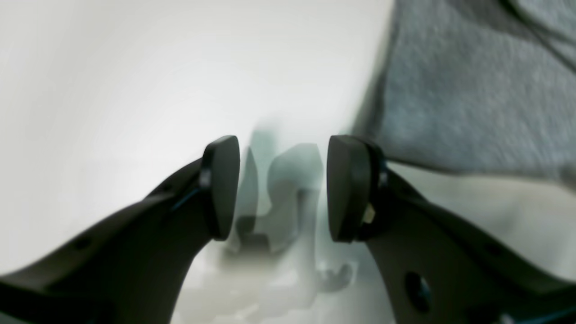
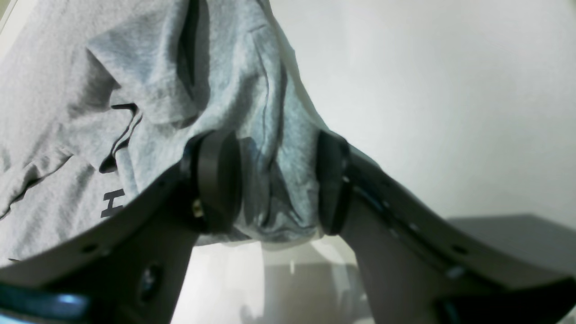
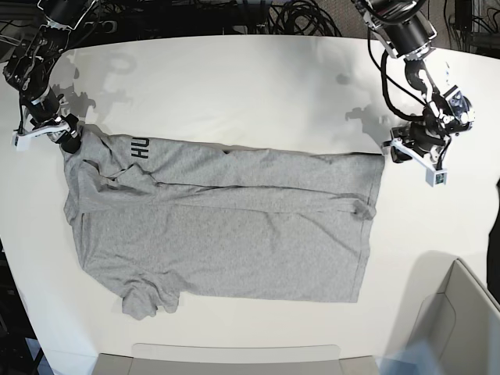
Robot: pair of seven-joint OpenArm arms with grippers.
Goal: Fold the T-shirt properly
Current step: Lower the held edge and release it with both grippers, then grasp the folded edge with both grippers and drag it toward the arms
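The heather-grey T-shirt lies spread flat on the white table, with black lettering near its upper left corner. My right gripper stands at that corner. In the right wrist view its jaws are wide apart with a bunch of the shirt between them, and the lettering shows to the left. My left gripper is open and empty just right of the shirt's upper right corner. In the left wrist view only table shows between the fingers, with the shirt at upper right.
A grey box stands at the lower right corner. A pale tray edge runs along the table's front. Cables lie behind the table's far edge. The shirt covers the table's middle.
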